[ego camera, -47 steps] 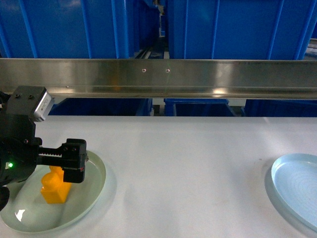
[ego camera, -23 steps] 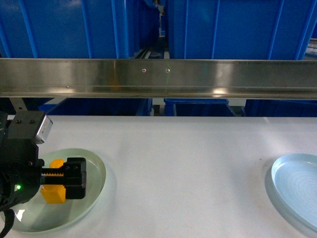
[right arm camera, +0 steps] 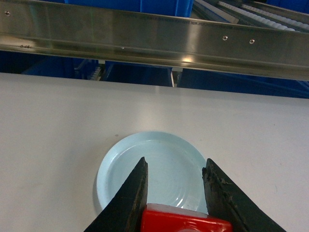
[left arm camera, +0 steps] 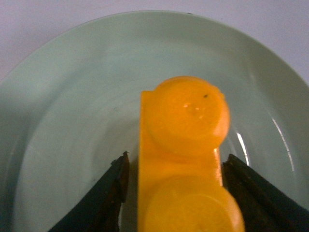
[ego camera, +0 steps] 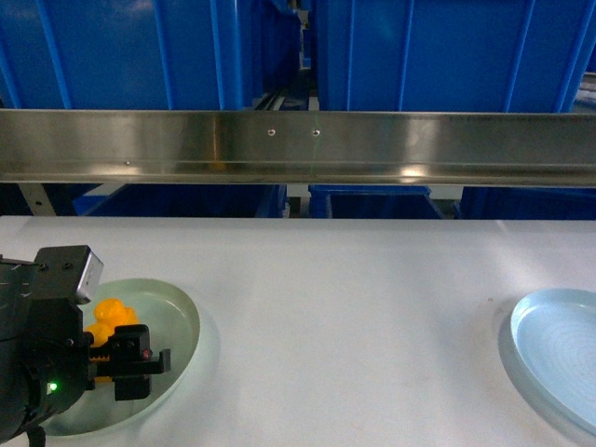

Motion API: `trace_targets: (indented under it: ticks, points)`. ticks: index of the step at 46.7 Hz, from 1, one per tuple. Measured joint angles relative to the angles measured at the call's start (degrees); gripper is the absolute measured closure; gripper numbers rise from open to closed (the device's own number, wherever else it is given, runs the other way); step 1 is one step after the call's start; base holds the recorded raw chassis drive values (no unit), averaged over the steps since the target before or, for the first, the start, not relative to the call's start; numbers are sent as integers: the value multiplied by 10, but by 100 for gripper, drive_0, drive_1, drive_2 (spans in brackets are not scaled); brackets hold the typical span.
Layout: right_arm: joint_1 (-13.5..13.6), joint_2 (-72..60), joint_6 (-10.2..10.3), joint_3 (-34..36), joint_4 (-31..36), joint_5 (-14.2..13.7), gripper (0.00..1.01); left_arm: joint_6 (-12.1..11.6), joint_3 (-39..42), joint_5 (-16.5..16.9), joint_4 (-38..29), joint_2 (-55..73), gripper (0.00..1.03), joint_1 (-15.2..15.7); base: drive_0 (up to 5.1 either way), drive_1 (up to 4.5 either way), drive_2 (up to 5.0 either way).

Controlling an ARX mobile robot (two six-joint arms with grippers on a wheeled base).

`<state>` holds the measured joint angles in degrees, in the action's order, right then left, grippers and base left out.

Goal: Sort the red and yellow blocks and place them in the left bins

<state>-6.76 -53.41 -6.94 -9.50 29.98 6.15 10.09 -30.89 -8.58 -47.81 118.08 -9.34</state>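
The left gripper has two black fingers, and they sit one on each side of the yellow block. The fingers are closing in on the block's sides, but they are not holding it yet, with just a thin dark gap showing by the left finger. The yellow block has two round bumps on top. It is over the middle of the green plate. In the head view the left gripper is low over the green plate at the left side of the white table, and the yellow block peeks out behind it.

The right gripper also has two black fingers. They are a small way apart and a red block sits between them. The fingers press on its two sides. Only the top of the red block shows. The blue plate is on the table below the right gripper. In the head view the blue plate is at the far right edge, well apart from the green plate.

There is one yellow block, one red block, one green plate and one blue plate. A long shiny metal rail runs across behind the table, with big blue bins behind it.
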Motion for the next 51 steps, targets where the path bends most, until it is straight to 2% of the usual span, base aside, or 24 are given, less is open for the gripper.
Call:
trace_targets:
  ticks: [9,11,23,38,44,51]
  points:
    - [0,0,0,0,0,0,72,1,-3,-12,7,-2,71,-16,0,0,0]
    - [0,0,0,0,0,0,72,0,-3,-13,7,-6,74,-18,0,0,0]
    - [0,0,0,0,0,0,72,-4,9,-17,25,-56,76,-13,0,0,0]
    - [0,0,0,0,0,0,72,-49,28,28,79,-247,76,9,0,0,0]
    - [0,0,0,0,0,0,72,-64,34,38,137,-353,76,7,0,0,0]
    - [0,0,0,0,0,0,72,-75,33,39,175,-427,76,-2,0,0,0]
